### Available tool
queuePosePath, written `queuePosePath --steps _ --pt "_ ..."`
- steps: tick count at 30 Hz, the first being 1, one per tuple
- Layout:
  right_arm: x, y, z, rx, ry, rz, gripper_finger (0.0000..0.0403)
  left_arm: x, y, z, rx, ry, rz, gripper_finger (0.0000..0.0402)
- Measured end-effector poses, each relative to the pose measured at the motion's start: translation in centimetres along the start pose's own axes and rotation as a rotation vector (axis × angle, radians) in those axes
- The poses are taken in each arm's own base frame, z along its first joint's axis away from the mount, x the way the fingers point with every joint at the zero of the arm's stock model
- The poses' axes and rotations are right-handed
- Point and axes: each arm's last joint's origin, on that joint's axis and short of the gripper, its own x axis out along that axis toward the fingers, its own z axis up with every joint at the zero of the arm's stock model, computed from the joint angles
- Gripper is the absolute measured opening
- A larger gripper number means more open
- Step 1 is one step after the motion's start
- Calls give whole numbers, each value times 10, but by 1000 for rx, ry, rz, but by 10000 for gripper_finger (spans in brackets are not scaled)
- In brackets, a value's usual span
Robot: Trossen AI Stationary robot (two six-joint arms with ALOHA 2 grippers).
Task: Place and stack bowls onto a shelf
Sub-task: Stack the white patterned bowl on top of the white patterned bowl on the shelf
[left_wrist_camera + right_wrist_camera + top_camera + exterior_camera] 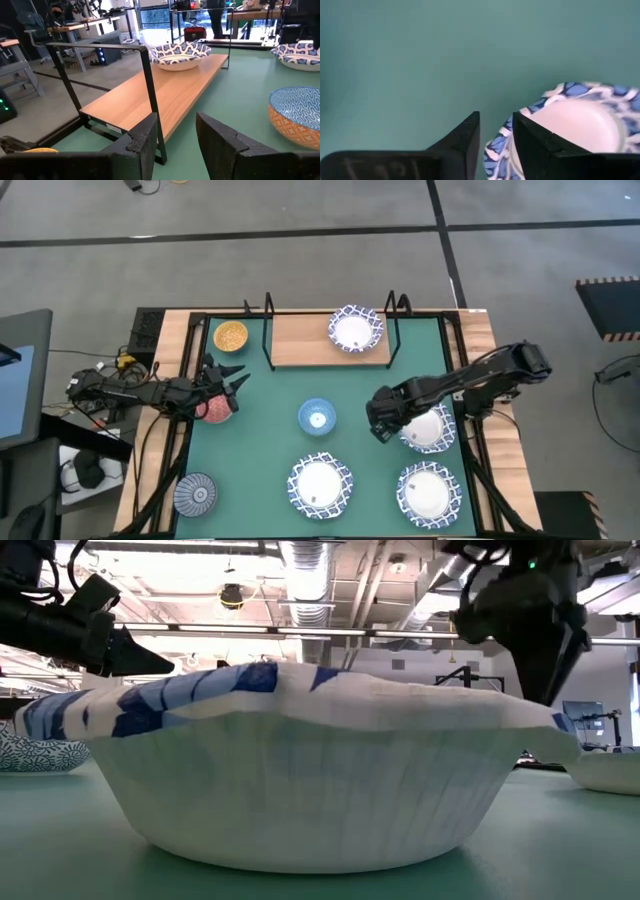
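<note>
1. From above, your shelf (305, 340) sits along the mat's (265, 445) far edge, one white lattice bowl (356, 330) on its right end and the orange-yellow bowl (231, 335) just off its left end. The light blue bowl (317, 417) is at the mat's centre, two more lattice bowls (319, 483) along the near edge, and the ribbed grey-blue bowl (195, 493) at the near left corner.
2. Same view: your left gripper (232, 385) is over the red bowl (216, 410) at the left edge; your right gripper (381, 423) is at the rim of the lattice bowl (428, 428) by the right edge.
3. Low view: a lattice bowl (310, 775) fills the picture, both arms above it. You get nothing reliable on grips here.
4. Left wrist: your fingers (145, 142) stand apart with nothing between them, facing the shelf (165, 92).
5. Right wrist: your fingers (465, 135) are parted a little, the bowl's rim (502, 140) still below them.
</note>
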Motion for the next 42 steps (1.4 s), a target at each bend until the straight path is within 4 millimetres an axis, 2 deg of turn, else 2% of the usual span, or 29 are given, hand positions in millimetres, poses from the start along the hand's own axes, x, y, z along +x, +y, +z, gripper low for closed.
queuePosePath --steps 6,11,14,31,34,37,42 --pt "13 -12 1 120 33 -54 211 0 0 1 9 -12 3 126" --pt "33 -23 -6 212 66 -97 213 0 0 1 29 -11 3 126" --pt "40 -25 -7 221 76 -79 192 0 0 1 29 -10 0 126" --pt "40 -22 -7 202 100 -37 19 0 0 1 12 -11 0 126" --pt "31 -12 -4 160 122 38 17 0 0 1 12 -11 0 126" --pt "14 3 1 74 124 154 17 0 0 1 15 -11 1 126" --pt "-32 30 12 -80 -8 312 17 0 0 1 17 -11 1 126"
